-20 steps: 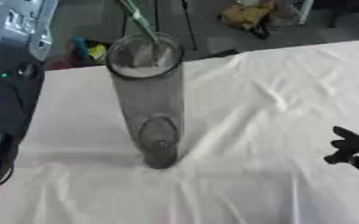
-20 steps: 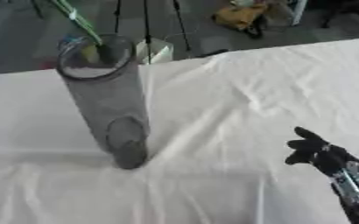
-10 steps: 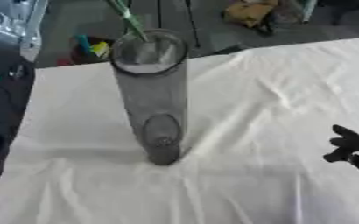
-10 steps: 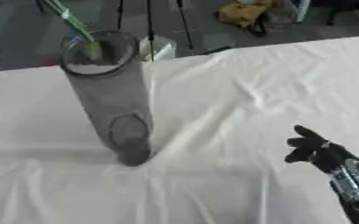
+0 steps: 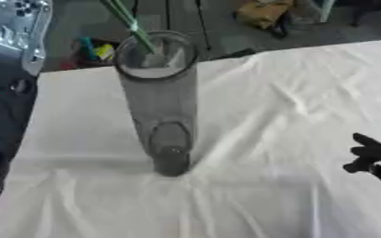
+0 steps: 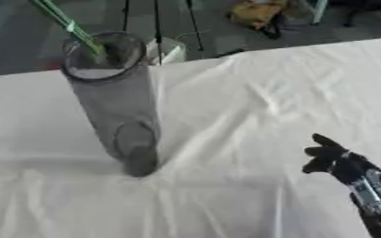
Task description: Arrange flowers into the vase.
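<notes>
Just inside the vase's mouth are the lower ends of green stems, held from above; other flowers, perhaps, remain unseen. Right hand (image 6: 330,156) rests open and empty on the tablecloth (image 5: 291,102).

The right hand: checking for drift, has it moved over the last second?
No. The right hand keeps its place near the lower right, equally far from the vase base.

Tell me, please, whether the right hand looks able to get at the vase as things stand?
Probably yes: only bare white cloth lies between the right hand and the vase, with nothing standing in the way.
</notes>
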`<act>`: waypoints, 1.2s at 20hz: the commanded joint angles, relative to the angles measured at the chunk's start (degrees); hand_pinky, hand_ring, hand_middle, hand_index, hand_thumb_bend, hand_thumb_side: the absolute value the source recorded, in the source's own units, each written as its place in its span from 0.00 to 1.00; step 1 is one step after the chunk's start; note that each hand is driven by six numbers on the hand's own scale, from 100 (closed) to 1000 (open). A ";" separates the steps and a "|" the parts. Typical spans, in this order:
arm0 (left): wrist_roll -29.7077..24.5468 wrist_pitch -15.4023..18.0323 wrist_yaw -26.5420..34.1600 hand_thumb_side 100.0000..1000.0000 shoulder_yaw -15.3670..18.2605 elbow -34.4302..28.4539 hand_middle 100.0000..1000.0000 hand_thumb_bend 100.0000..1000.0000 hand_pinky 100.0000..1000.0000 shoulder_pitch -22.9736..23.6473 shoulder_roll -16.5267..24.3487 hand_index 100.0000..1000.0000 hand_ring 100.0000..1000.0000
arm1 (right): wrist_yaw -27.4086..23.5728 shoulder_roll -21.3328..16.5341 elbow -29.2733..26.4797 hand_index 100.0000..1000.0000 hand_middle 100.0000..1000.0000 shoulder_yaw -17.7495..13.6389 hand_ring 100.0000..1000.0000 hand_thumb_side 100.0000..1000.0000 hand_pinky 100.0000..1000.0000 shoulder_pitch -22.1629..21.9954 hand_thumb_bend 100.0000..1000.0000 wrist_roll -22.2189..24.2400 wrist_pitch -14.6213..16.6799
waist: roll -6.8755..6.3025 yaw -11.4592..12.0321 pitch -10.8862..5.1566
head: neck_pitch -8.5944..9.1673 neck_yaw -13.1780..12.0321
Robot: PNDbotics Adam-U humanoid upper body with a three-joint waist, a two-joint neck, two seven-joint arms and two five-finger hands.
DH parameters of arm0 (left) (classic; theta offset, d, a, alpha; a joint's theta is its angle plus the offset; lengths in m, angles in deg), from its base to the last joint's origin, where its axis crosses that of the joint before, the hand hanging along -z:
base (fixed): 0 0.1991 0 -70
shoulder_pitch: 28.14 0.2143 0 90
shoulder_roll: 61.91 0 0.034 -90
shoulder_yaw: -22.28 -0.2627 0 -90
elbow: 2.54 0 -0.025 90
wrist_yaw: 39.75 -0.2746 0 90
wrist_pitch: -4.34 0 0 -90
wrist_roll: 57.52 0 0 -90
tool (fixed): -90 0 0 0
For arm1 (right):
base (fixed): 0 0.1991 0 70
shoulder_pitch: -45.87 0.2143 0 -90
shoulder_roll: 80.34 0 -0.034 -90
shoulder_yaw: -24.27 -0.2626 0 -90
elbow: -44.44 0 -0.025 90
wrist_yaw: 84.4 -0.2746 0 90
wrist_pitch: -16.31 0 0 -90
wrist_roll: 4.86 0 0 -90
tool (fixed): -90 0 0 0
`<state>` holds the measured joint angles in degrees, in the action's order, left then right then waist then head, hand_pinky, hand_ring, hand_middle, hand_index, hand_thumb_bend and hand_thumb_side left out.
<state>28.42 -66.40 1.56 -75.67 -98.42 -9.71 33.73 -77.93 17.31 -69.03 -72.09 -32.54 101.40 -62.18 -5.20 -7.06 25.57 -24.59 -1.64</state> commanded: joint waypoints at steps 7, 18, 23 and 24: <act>1.70 -1.69 -1.51 0.78 -0.19 0.53 0.00 0.01 0.00 -0.42 0.39 0.02 0.00 | -0.30 -0.22 -1.12 0.76 0.50 -0.45 1.00 1.00 0.69 0.27 0.00 -0.13 0.02 | 0.45 -0.03 -0.31 | 0.40 0.15; 0.13 -0.31 -2.35 0.79 -0.23 1.92 0.00 0.01 0.00 0.17 -0.84 0.02 0.00 | -0.41 0.00 -1.12 0.76 0.50 -0.46 1.00 1.00 0.69 0.57 0.00 -0.01 0.22 | 0.63 -0.49 0.36 | 1.44 -0.08; -0.05 -0.55 -3.03 0.80 -0.27 3.28 0.00 0.01 0.00 0.29 -1.11 0.02 0.00 | -0.32 0.07 -1.12 0.76 0.50 -0.49 1.00 1.00 0.69 0.56 0.00 0.07 0.25 | 0.62 -0.58 0.61 | 1.39 -0.08; -0.05 -0.68 -3.25 0.80 -0.32 3.56 0.00 0.01 0.00 0.33 -1.16 0.02 0.00 | -0.30 0.09 -1.12 0.76 0.50 -0.50 1.00 1.00 0.69 0.56 0.00 0.07 0.25 | 0.61 -0.58 0.63 | 1.34 -0.05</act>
<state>28.54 -67.02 -1.19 -75.99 -94.62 -8.64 32.16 -77.93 17.78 -69.03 -72.26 -32.30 101.43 -62.09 -5.20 -7.54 26.53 -23.86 -1.66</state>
